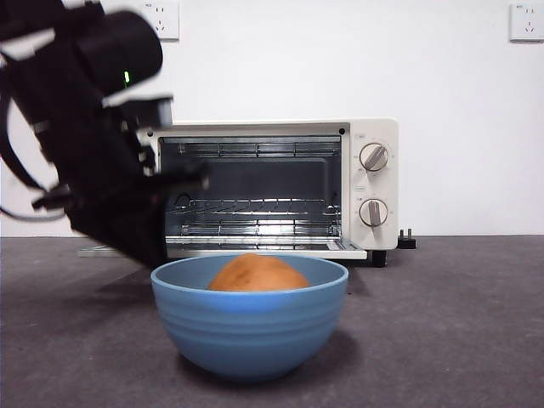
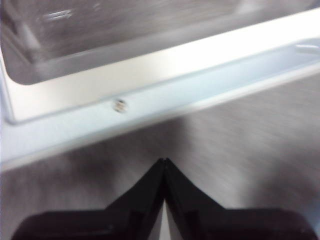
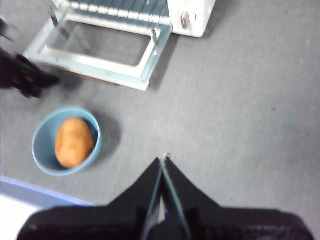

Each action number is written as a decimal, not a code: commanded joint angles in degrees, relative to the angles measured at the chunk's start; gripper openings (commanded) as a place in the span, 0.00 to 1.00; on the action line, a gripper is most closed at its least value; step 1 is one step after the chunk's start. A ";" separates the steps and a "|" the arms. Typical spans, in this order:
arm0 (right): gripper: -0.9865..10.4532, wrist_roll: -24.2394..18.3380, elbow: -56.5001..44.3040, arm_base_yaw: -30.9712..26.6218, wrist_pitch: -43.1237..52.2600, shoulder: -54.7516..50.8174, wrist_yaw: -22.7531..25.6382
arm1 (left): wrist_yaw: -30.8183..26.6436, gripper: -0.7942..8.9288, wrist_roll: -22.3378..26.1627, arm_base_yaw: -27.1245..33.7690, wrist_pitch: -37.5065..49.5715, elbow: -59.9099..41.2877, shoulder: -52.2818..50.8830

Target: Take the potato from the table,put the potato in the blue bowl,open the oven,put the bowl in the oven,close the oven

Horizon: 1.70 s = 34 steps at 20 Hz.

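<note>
Glossy mid-blue bowl (image 1: 249, 319) standing on the grey bench (image 1: 459, 331), in front of the cream oven (image 1: 280, 183), with the potato (image 1: 257, 274) resting inside and rising just above the rim. Oven door (image 3: 95, 55) already dropped flat, wire rack (image 1: 255, 206) exposed. Bowl likely rigid and moderately heavy with the potato in it, its glazed ridged wall slick under hard pads; best taken at the rim, one jaw inside and one outside, on a stretch clear of the potato. Potato free to roll if the bowl tips, so level carrying advisable. Possibly chippable if knocked against the door edge.

Left tool (image 2: 164, 165) low beside the door's outer edge, jaws pressed together, nothing between them. Right tool (image 3: 163, 162) high over bare bench, well apart from the bowl, jaws likewise pressed together and empty.

Hard to make out: left wrist view smeared with blur, showing only a pale door frame and a small screw. Left tool's tip lost among the dark arm (image 1: 93, 144) in the front view, which also covers the oven's left side. Door handle not visible. Bowl's far wall hidden behind the potato; material uncertain, ceramic or plastic.
</note>
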 commanded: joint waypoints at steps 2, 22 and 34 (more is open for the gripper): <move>0.08 0.33 -0.52 -0.04 -1.66 2.32 -4.24 | -1.33 0.08 -0.11 -1.51 -8.04 -0.50 -10.69; 0.21 2.64 -14.29 -1.62 28.83 38.53 -26.69 | 3.45 0.08 0.17 -3.26 -49.27 -0.50 -47.54; 0.31 5.22 -14.29 -4.00 31.76 42.91 -22.38 | 4.76 0.08 0.17 -3.26 -49.24 -0.50 -47.67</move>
